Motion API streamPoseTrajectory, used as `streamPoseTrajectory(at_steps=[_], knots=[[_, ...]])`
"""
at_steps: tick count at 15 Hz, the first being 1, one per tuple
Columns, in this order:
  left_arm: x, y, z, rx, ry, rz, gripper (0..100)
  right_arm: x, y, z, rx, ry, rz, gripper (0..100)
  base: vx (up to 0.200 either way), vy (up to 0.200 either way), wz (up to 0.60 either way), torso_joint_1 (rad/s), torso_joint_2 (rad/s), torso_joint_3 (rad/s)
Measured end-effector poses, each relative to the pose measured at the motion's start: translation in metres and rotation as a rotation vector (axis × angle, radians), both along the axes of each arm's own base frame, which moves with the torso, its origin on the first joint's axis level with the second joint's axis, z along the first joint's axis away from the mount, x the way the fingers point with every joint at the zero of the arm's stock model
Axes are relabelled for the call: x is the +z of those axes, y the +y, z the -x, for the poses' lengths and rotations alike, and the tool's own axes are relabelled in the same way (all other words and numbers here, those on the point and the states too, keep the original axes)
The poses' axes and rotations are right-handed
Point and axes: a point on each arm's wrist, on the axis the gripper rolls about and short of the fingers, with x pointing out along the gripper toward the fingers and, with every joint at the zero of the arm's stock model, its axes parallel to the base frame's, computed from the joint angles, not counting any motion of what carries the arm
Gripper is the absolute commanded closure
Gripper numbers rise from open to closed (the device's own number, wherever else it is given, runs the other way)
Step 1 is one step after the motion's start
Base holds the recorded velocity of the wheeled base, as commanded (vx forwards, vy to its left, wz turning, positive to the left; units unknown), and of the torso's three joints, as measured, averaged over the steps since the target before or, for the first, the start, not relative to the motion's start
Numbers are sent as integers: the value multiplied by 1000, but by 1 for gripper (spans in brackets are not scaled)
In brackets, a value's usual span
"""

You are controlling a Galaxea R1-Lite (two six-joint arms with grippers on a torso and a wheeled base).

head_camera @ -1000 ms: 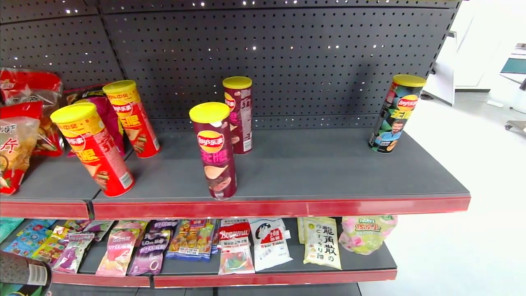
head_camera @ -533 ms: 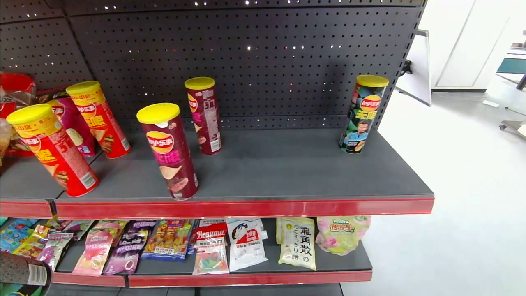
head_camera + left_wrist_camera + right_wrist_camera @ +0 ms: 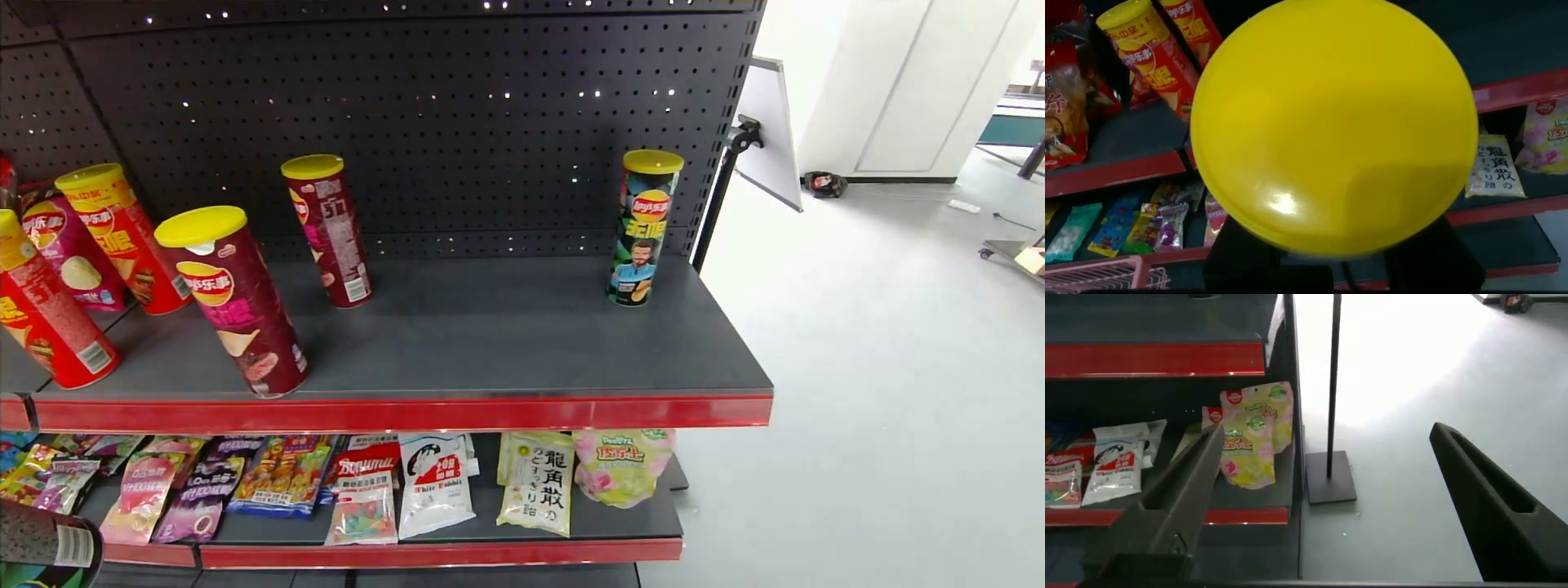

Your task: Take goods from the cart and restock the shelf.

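Left hand (image 3: 1335,268) grips chip can (image 3: 49,545), yellow lid (image 3: 1333,122) masking its fingers; right hand (image 3: 1327,433) open, lower shelf (image 3: 1241,516) end just ahead.

Free shelf (image 3: 506,339) between maroon tube (image 3: 331,233), dark tube (image 3: 642,233)

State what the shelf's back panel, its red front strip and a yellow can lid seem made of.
Back panel: probably painted metal, matt, punched with holes. Red front strip: glossy with sheen, plastic or lacquered metal. Yellow can lid: smooth plastic, by its soft highlight.
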Motion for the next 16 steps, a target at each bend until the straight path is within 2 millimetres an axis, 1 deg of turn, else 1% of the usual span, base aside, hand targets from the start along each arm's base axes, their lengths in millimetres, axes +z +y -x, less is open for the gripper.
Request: streamPoseTrajectory(at_steps=[6, 12, 16], knots=[[-2, 0, 0, 1, 4, -36, 100, 0, 0, 0, 0, 0, 0, 0, 0, 0, 0, 0, 0, 0], [-4, 0, 1, 4, 6, -37, 100, 0, 0, 0, 1, 0, 1, 0, 200, 0, 0, 2, 2, 3], [-6, 0, 7, -16, -16, -56, 100, 0, 0, 0, 5, 0, -1, 0, 0, 0, 0, 0, 0, 0]])
